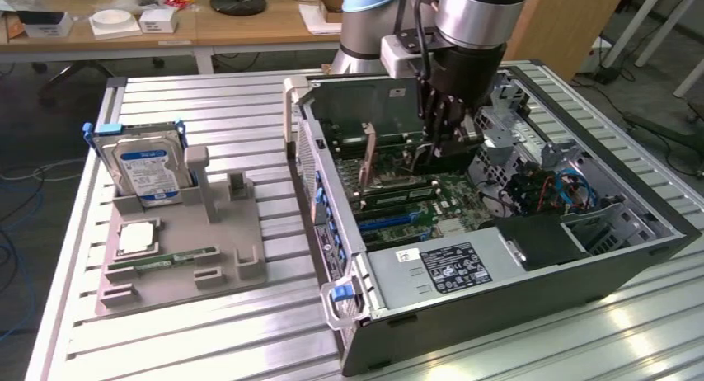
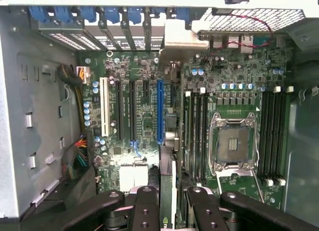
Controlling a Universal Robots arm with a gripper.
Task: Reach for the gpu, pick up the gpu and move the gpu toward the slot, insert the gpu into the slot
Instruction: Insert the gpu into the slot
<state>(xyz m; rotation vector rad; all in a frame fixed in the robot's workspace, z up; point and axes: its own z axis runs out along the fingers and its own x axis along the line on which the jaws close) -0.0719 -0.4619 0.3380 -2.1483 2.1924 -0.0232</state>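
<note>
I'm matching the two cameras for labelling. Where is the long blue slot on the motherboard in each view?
Exterior view: the slot lies on the motherboard, beside the labelled power supply.
Wrist view: the slot runs between the black expansion slots and the memory slots.
Shared landmark: the row of blue clips on the case wall at the slot's end.
</note>
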